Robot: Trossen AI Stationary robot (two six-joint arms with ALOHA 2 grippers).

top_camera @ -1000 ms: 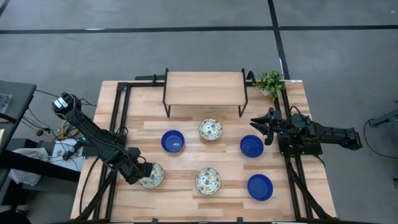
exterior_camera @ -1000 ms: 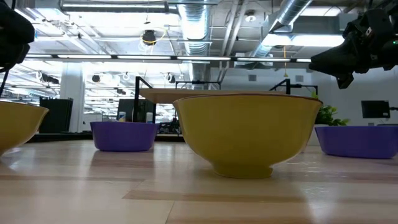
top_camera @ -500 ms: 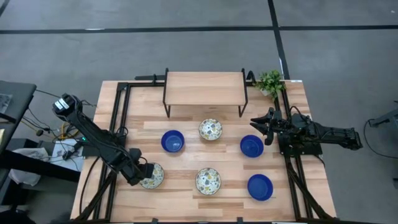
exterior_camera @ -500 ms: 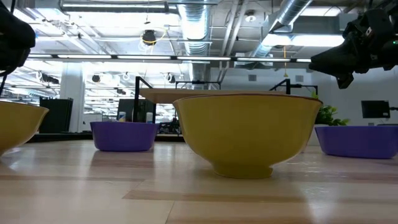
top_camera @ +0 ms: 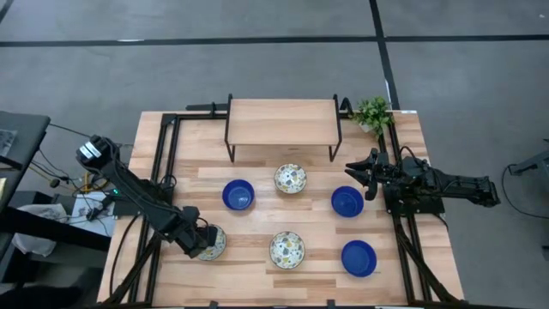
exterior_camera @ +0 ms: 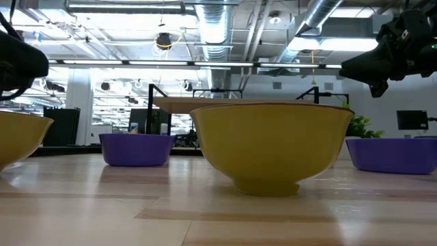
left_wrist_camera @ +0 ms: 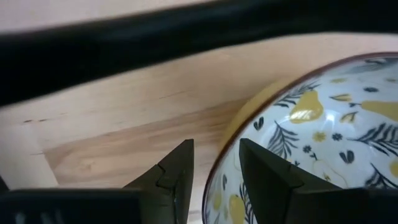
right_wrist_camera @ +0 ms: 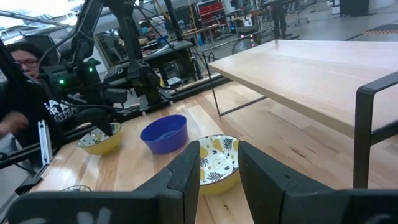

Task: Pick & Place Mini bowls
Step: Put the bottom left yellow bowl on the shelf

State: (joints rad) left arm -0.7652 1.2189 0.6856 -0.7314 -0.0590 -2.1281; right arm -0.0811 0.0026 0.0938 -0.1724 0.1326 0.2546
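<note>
Your left end effector is straddling the rim of a patterned bowl near the front left corner of the bench. One finger is sitting inside the rim and the other outside, with the jaws partly open and a gap showing on either side, so I would say nothing is gripped yet. From above, the left arm is reaching across from the left edge, and this end effector is covering part of that bowl.

Your right end effector is waiting over the right side of the bench, just beside a blue bowl. Its fingers are partly open and holding nothing.

Beyond these, four more bowls are sitting loose on the bench: a blue one left of centre, a patterned one near the middle, another patterned one toward the front, and a blue one at the front right. The small raised shelf at the back is carrying nothing.

As I judge it, you are only starting: all six bowls are waiting to be moved, and closing on this first rim looks like the step in hand.
</note>
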